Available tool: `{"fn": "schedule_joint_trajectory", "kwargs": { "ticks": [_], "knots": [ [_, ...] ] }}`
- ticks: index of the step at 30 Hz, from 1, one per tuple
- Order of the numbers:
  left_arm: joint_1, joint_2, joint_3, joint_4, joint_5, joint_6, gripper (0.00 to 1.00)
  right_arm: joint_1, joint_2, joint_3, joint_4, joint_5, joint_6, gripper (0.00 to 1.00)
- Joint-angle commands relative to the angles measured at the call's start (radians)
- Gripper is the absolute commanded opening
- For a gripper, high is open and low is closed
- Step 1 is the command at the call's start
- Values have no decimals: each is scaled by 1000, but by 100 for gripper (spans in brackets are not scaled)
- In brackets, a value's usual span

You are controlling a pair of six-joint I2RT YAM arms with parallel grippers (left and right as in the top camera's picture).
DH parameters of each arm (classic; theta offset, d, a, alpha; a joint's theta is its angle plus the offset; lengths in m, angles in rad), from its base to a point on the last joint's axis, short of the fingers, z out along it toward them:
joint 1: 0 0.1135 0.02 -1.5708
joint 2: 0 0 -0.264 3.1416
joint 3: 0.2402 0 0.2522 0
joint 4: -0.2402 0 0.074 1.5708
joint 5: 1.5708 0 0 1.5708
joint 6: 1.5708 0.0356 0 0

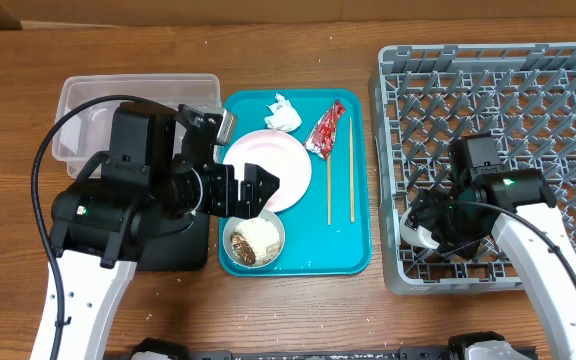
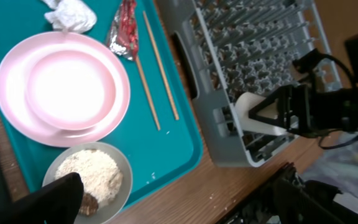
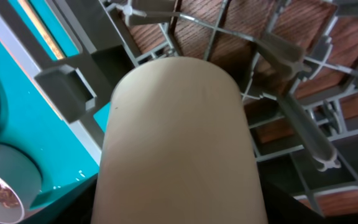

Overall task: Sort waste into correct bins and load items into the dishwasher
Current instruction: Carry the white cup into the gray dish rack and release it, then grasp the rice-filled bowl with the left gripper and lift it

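My left gripper (image 1: 256, 190) is open and empty, hovering over the near edge of the round white plate (image 1: 280, 160) and above the pale bowl (image 1: 255, 240), which holds white rice and a brown scrap (image 2: 95, 180). The plate (image 2: 67, 90) lies on the teal tray. The crumpled white napkin (image 1: 285, 113), the red foil wrapper (image 1: 327, 130) and the wooden chopsticks (image 1: 340, 170) also lie on it. My right gripper (image 1: 426, 225) is opening around the small white cup (image 3: 179, 137) at the front-left corner of the grey dish rack (image 1: 528, 110). The cup also shows in the left wrist view (image 2: 257, 115).
The teal tray (image 1: 353, 245) sits between the bins and the rack. The clear tub (image 1: 88, 110) stands at the back left. The black tray (image 1: 183, 250) is in front of it, mostly hidden under my left arm. The rack's upright pegs (image 3: 278, 62) surround the cup.
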Motion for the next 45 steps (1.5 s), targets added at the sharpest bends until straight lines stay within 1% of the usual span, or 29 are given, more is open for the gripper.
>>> {"fn": "schedule_joint_trajectory", "kwargs": {
  "ticks": [1, 4, 5, 6, 8, 10, 11, 12, 14, 15, 17, 19, 20, 22, 24, 27, 29, 31, 33, 35, 36, 38, 41, 43, 45],
  "knots": [
    [-8, 5, 7, -28, -81, 0, 100, 5, -60, 66, 0, 1, -4, 77],
    [-8, 5, 7, -48, -85, 0, 100, 5, -113, 124, 6, 7, -22, 81],
    [-8, 5, 7, -53, -88, 0, 100, 5, -138, 151, 6, 28, -23, 89],
    [-8, 5, 7, -53, -87, 0, 100, 5, -151, 165, 5, 50, -24, 90],
    [-8, 5, 7, -52, -87, 0, 100, 5, -163, 175, -7, 78, -45, 80],
    [-8, 5, 7, -52, -88, 0, 100, 5, -158, 174, -32, 88, -45, 80],
    [-8, 5, 7, -52, -88, 0, 100, 5, -149, 174, -44, 86, -45, 85],
    [-8, 5, 7, -51, -88, 0, 100, 5, -142, 174, -51, 75, -50, 86],
    [-8, 5, 7, -50, -89, 1, 100, 5, -128, 174, -55, 19, -75, 86],
    [-10, 5, 7, -53, -102, 1, 100, 8, -127, 174, -20, -100, -155, 87],
    [-23, 5, 6, -66, -145, 1, 100, 26, -137, 174, 38, -272, -249, 86],
    [-46, 5, 6, -85, -203, 0, 100, 56, -141, 174, 106, -420, -290, 86],
    [-69, 5, 5, -104, -262, -10, 100, 91, -138, 174, 147, -463, -283, 84],
    [-97, 7, 3, -124, -320, -32, 100, 152, -126, 174, 172, -446, -284, 84],
    [-135, 13, -1, -148, -373, -55, 100, 208, -109, 174, 179, -368, -252, 83],
    [-197, 28, -31, -185, -469, -105, 99, 275, -80, 174, 177, -164, -124, 83],
    [-236, 39, -68, -184, -488, -138, 98, 285, -68, 174, 175, -87, -24, 83],
    [-284, 53, -125, -148, -478, -168, 91, 278, -65, 174, 186, -47, 34, 83],
    [-338, 74, -185, -88, -473, -183, 83, 266, -66, 174, 214, -47, 36, 84],
    [-394, 108, -238, -15, -477, -188, 78, 253, -66, 174, 240, -54, 42, 84],
    [-418, 128, -258, 21, -477, -189, 75, 247, -66, 174, 245, -54, 59, 86],
    [-462, 181, -284, 84, -480, -191, 71, 236, -66, 174, 250, -54, 71, 88],
    [-511, 276, -289, 132, -541, -194, 58, 227, -66, 174, 242, -54, 73, 89],
    [-529, 339, -289, 144, -587, -215, 58, 227, -66, 174, 235, -54, 73, 90],
    [-536, 392, -289, 150, -597, -220, 55, 227, -66, 174, 228, -54, 72, 91]
  ]
}}
